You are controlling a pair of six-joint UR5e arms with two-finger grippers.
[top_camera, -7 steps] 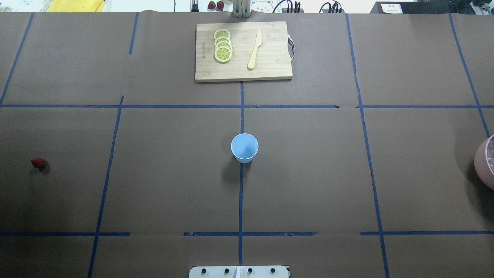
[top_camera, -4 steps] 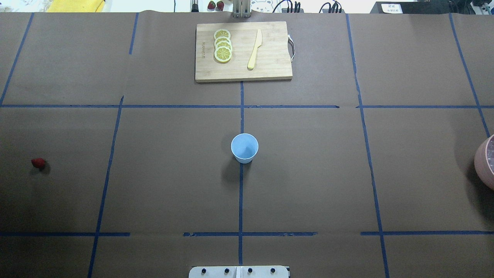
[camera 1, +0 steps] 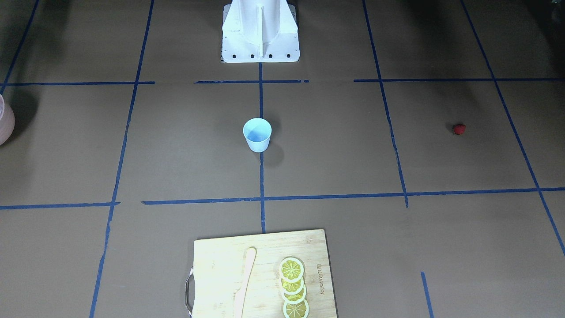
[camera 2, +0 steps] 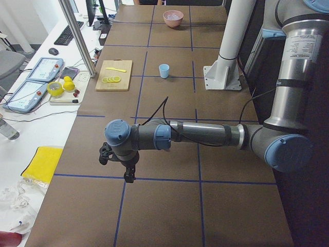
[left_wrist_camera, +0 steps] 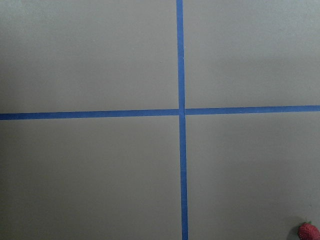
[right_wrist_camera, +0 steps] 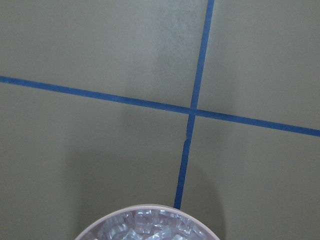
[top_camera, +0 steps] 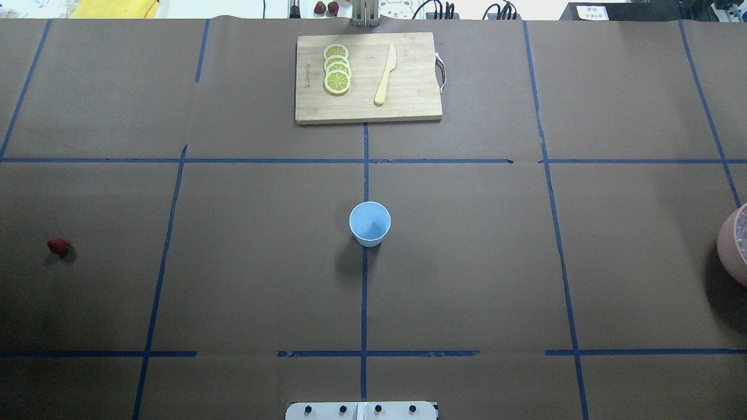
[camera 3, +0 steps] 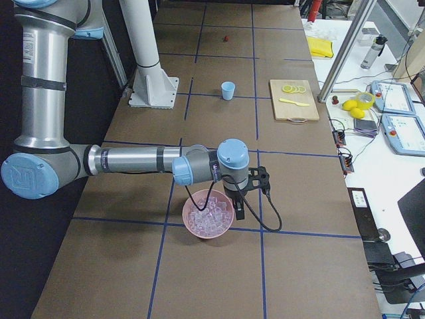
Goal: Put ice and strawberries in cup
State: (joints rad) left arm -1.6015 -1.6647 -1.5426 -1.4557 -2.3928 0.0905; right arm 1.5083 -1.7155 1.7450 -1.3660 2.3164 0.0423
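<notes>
The light-blue cup (top_camera: 369, 223) stands upright at the table's centre, also seen in the front-facing view (camera 1: 257, 134). One small red strawberry (top_camera: 58, 246) lies far out on the left side, and it shows at the lower right corner of the left wrist view (left_wrist_camera: 308, 231). The ice (camera 3: 209, 214) fills a pink bowl (top_camera: 736, 244) at the right end. My left gripper (camera 2: 128, 178) hangs above the table's left end. My right gripper (camera 3: 239, 212) hangs well above the bowl's rim, off to its side. I cannot tell whether either is open or shut.
A wooden cutting board (top_camera: 408, 105) with several lemon slices (top_camera: 337, 69) and a wooden knife (top_camera: 386, 74) lies at the far middle. The white robot base (camera 1: 260, 31) stands at the near edge. Blue tape lines cross the brown table cover.
</notes>
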